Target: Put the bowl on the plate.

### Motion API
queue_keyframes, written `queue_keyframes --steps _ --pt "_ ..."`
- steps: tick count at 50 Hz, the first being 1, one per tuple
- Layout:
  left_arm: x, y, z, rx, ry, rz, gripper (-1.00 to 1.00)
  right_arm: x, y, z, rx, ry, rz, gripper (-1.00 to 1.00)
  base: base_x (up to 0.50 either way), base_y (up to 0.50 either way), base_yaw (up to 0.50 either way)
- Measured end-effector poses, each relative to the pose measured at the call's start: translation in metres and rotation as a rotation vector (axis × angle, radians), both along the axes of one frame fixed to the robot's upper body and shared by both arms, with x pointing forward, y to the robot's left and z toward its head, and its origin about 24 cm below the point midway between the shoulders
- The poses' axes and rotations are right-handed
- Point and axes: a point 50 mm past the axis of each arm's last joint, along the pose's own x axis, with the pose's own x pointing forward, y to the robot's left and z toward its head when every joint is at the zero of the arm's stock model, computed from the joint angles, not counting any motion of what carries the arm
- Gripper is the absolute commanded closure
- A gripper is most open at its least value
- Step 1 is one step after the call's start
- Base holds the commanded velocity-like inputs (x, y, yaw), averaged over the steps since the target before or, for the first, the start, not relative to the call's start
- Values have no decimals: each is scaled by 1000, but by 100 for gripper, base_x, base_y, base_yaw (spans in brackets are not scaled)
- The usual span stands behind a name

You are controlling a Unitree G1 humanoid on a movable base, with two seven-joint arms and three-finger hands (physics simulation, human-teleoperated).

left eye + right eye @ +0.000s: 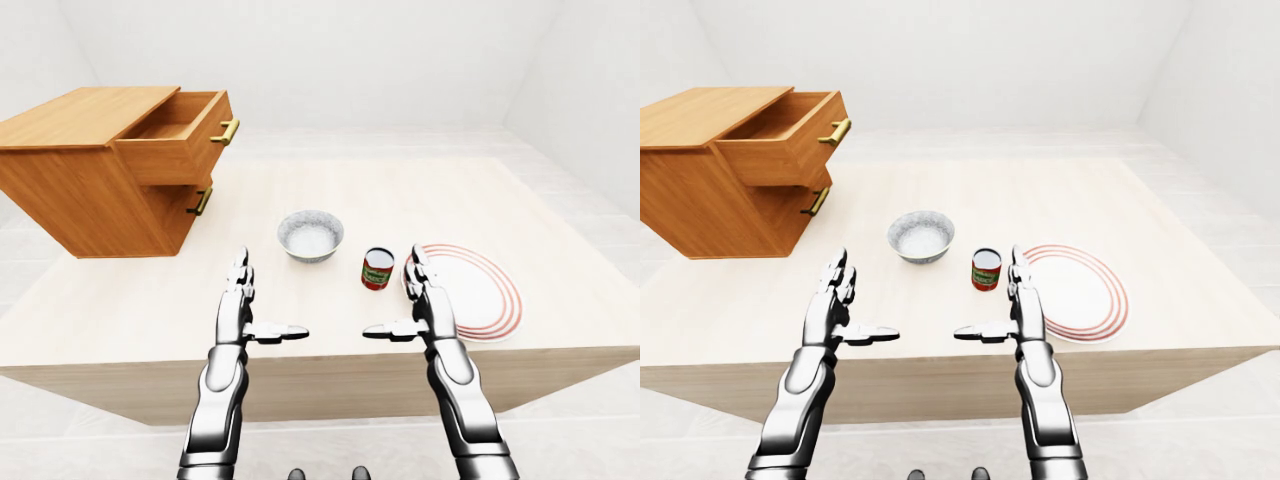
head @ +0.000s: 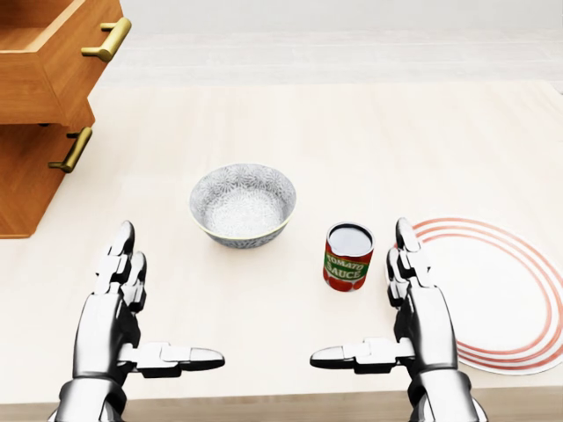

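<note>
Counted on the table [image 2: 396,132]: one patterned bowl [image 2: 243,205], one red-ringed plate [image 2: 515,294], one tomato sauce can [image 2: 348,257], one two-drawer wooden cabinet [image 1: 90,190]. Left hand [image 2: 110,318] and right hand [image 2: 424,318] spread wide, empty.

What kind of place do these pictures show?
Probably a simulated kitchen-style test room: a pale table holds a bowl, a tomato sauce can, a red-ringed plate and a wooden drawer cabinet, with bare white walls around.

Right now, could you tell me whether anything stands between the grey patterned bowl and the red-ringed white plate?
Yes: an upright red tomato sauce can stands between the grey patterned bowl and the red-ringed white plate, nearer the plate.
</note>
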Motion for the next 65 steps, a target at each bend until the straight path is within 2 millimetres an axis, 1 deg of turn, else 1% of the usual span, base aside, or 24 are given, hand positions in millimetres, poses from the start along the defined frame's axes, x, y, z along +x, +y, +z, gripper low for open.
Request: queue_keyframes --steps 8,11,22,33,44,55,65 --pt "2 7 11 14 -13 -2 -100 0 -1 13 -12 -12 18 -100 0 0 0" --pt "3 9 16 20 -20 -3 -100 0 0 24 -23 -57 29 -100 0 0 0" --pt "4 14 44 52 -135 -13 -100 -1 2 64 -63 -226 54 -100 0 0 0" --pt "1 18 61 82 -206 -19 -100 -7 2 88 -91 -331 58 -100 0 0 0" --pt "-1 19 71 103 -248 -29 -100 -11 1 98 -101 -378 53 -100 0 -7 0" --pt "-3 17 77 118 -274 -43 -100 -13 0 101 -103 -390 47 -100 5 -19 0" --pt "-5 17 79 130 -281 -50 -100 -14 -1 100 -102 -387 45 -100 6 -19 0"
